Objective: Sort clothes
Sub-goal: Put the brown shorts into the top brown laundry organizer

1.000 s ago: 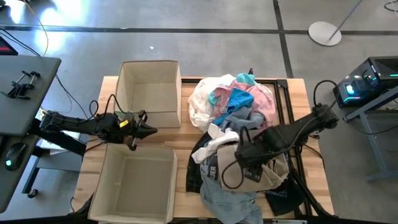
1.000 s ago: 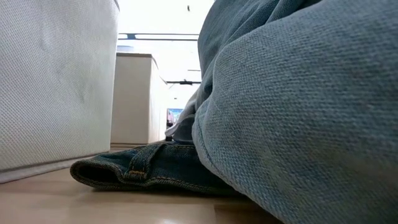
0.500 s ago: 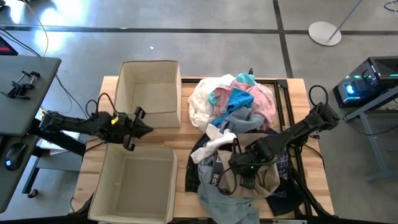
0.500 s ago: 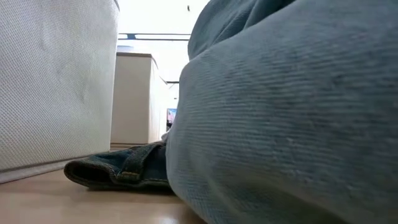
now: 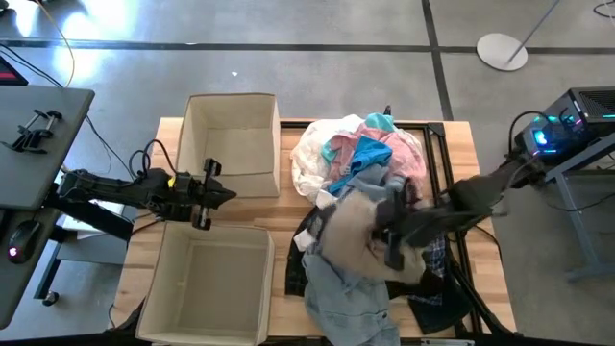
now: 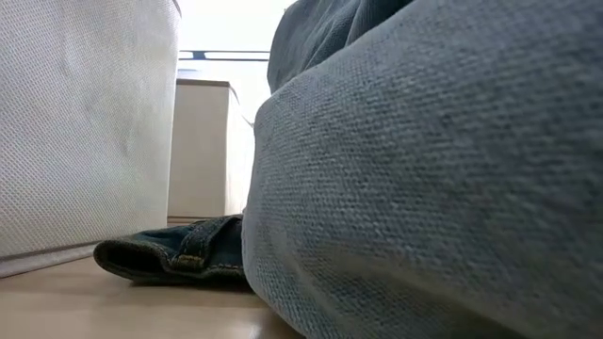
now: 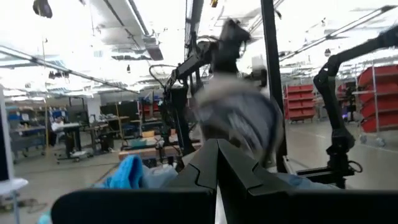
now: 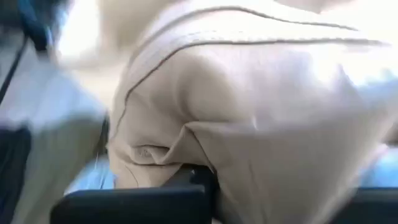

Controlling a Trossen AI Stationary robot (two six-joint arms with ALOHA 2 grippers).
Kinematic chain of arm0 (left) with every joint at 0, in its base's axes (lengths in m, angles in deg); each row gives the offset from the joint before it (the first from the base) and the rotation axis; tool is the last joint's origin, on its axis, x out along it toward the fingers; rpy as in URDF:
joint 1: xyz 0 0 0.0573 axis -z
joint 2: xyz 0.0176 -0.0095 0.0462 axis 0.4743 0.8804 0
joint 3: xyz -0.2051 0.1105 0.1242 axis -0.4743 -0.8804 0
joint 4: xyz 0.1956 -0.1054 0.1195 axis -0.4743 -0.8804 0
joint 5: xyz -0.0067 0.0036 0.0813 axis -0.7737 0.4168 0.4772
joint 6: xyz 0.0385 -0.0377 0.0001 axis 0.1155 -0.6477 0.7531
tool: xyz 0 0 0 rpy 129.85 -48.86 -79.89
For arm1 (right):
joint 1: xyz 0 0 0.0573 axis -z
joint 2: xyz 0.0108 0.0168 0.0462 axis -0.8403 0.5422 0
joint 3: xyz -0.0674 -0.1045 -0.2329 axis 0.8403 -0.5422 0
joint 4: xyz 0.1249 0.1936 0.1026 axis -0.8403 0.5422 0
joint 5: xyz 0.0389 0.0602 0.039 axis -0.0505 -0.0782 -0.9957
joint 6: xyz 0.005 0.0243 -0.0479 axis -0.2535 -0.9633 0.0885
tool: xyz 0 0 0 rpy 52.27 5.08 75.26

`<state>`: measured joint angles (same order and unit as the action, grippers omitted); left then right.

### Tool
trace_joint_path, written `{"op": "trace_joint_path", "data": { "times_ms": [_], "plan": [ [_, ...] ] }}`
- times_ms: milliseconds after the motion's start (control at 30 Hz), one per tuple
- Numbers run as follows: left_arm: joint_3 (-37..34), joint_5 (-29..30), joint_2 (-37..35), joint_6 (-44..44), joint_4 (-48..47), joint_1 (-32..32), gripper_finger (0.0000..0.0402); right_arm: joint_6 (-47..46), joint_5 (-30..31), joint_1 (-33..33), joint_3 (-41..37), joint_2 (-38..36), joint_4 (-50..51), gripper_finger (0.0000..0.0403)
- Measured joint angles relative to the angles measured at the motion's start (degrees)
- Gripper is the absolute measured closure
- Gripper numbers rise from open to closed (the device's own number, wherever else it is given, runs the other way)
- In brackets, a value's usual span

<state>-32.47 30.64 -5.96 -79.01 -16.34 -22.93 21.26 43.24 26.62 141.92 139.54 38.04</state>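
The soft beige fabric garment [image 5: 354, 229] is up off the heap of mixed clothes [image 5: 363, 159], bunched and hanging from the right gripper [image 5: 392, 231], whose fingers are clenched on a fold of it; in the right wrist view the beige cloth [image 8: 249, 106] fills almost everything past those fingers, draped over them, which is what a pinch near one edge gives you. It hangs above the middle of the wooden table [image 5: 285, 235], over the pale blue denim piece [image 5: 348, 306] spread at the near edge, with the white, pink and turquoise garments piled just behind it. A dark denim waistband [image 6: 174, 256] lies flat on the tabletop in the low view, pressed beside the pale denim bulk [image 6: 424, 179]. My read: this is the lift-out step, one item picked clear so it can be carried across. To the left stand the two open beige square fabric bins, the far one [image 5: 231, 142] and the near one [image 5: 209, 286], both with nothing visible inside. The left gripper [image 5: 223, 194] waits between the bins, jaws closed on nothing, out of the carrying path.
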Motion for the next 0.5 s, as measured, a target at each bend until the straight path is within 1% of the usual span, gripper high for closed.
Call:
{"op": "trace_joint_path", "data": {
  "times_ms": [100, 200, 267, 367, 433, 500],
  "plan": [
    [2.8, 0.0, 2.5, 2.0, -1.3, 0.0, 0.0401, 11.2, 8.3, -0.7, 3.5, -0.6, -7.3, 0.0395],
    [5.5, 0.7, 5.3, 3.5, -2.6, 0.0, 0.0401, 25.7, 12.2, -0.4, 5.1, -0.5, -18.1, 0.0398],
    [7.1, 1.1, 7.1, 4.3, -2.8, 0.0, 0.0401, 35.5, 12.2, 0.9, 5.2, -0.5, -26.5, 0.0397],
    [9.1, 1.3, 9.3, 6.7, -2.9, 0.0, 0.0401, 46.6, 11.2, 4.1, 5.2, -0.5, -34.7, 0.0398],
    [10.2, 2.5, 10.2, 8.4, -2.5, 0.0, 0.0399, 51.1, 11.2, 7.0, 5.2, -0.5, -37.7, 0.0399],
    [11.4, 3.6, 10.6, 10.2, -1.8, 0.0, 0.039, 53.4, 10.8, 10.5, 5.2, -0.5, -40.4, 0.04]
  ]
}}
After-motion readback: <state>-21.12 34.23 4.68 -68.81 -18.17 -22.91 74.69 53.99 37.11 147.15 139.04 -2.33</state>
